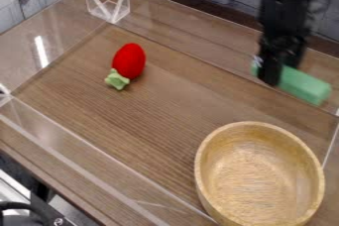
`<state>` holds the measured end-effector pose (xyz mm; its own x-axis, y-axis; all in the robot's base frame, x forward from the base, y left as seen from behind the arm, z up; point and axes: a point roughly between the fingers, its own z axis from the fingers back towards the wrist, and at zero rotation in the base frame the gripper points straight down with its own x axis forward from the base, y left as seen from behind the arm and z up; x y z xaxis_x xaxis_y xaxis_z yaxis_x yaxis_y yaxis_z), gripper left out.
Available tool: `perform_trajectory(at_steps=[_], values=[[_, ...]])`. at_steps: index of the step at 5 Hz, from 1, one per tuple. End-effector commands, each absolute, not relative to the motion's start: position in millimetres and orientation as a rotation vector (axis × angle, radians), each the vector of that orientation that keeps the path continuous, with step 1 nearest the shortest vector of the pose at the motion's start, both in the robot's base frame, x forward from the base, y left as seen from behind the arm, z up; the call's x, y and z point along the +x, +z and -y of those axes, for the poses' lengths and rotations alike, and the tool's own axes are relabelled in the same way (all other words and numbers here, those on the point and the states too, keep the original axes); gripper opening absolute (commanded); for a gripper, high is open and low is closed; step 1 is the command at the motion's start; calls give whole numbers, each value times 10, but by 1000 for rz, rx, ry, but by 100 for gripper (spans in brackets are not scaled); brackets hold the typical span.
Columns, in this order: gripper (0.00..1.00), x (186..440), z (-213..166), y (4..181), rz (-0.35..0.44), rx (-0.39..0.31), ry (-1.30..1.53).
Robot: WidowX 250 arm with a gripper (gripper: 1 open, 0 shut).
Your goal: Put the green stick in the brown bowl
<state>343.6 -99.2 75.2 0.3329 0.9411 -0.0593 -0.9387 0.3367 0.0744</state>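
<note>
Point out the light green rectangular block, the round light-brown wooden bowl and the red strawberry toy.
Light green rectangular block [303, 86], camera view: its broad face.
Round light-brown wooden bowl [209, 170], camera view: its left rim.
Red strawberry toy [129, 59], camera view: its red body.

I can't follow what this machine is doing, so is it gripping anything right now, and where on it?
Yes: the green stick, held by the end effector near its left end as pictured.

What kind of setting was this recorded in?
Probably a robot lab or test bench rather than a real kitchen: a black robot arm works over a wooden table, with a toy strawberry and a bowl set out like props.
</note>
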Motion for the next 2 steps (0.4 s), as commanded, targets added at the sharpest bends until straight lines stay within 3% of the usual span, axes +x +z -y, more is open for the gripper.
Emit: perform_trajectory(at_steps=[1,2], values=[[0,3461,1008,859,-7,-23,1274],[0,3478,980,745,14,-23,1331]])
